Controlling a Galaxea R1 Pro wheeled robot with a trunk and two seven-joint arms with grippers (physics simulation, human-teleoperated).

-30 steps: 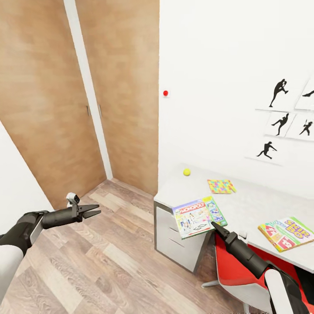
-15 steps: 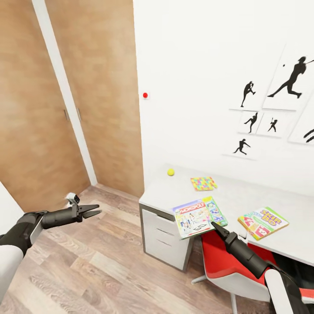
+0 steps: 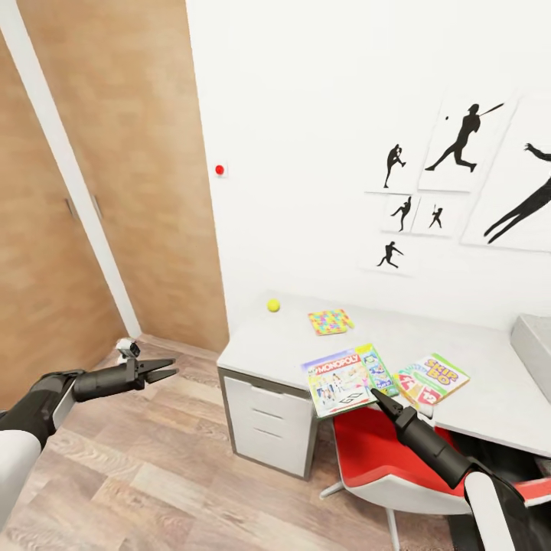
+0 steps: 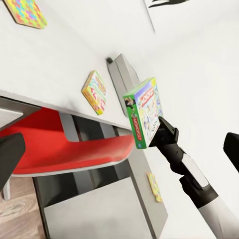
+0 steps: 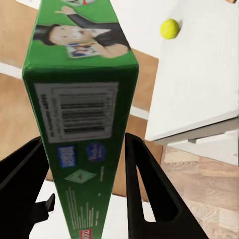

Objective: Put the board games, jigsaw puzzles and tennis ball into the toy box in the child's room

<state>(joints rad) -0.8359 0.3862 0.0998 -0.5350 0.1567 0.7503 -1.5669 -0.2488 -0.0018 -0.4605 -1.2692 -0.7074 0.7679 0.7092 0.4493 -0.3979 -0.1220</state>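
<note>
The right gripper (image 3: 376,396) pinches the MONOPOLY box (image 3: 349,379) by its near edge, holding it above the front edge of the table (image 3: 490,394), over the red chair (image 3: 375,459). On that table the SKIP-BO box (image 3: 432,379) lies just beside the held box, a jigsaw puzzle (image 3: 330,321) lies farther back toward the wall, and the tennis ball (image 3: 273,305) sits near the puzzle. The toy box (image 3: 533,344) rests at the table's far end. The left gripper (image 3: 162,373) hangs spread and empty over the wood floor (image 3: 153,474), well apart from the table.
</note>
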